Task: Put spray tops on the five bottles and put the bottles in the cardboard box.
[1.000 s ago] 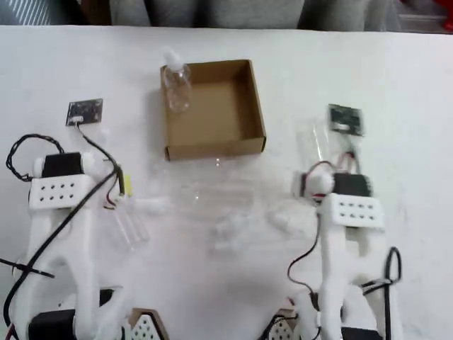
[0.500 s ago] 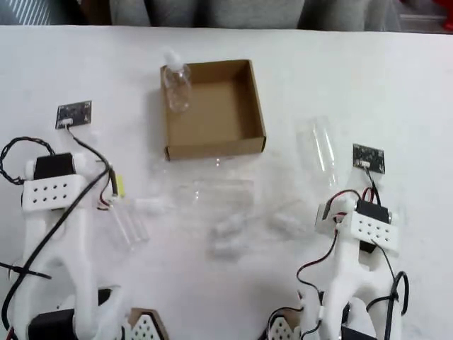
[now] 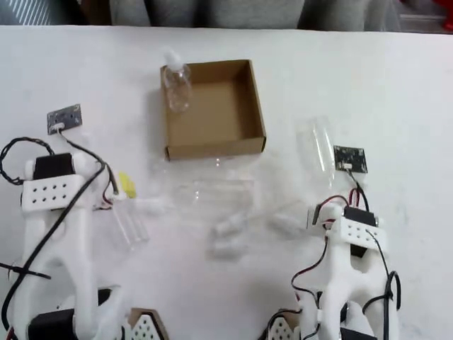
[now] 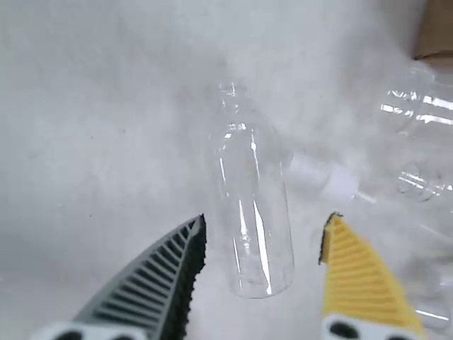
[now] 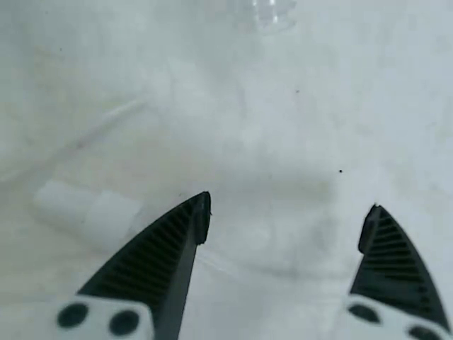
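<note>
Bottle (image 4: 251,212) just beyond parted left tool (image 4: 263,227)

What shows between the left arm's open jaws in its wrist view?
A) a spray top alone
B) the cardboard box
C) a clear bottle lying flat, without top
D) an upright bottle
C: the clear bottle lies flat on the table, its neck bare, between the left arm's jaws.

Open brown cardboard box (image 3: 216,148); a capped bottle (image 3: 175,86) stands at its far-left corner. Before the box lie a clear middle bottle (image 3: 212,193) and white spray tops (image 3: 230,227); left bottle (image 3: 131,221) front-left, right bottle (image 3: 316,147) front-right
</note>
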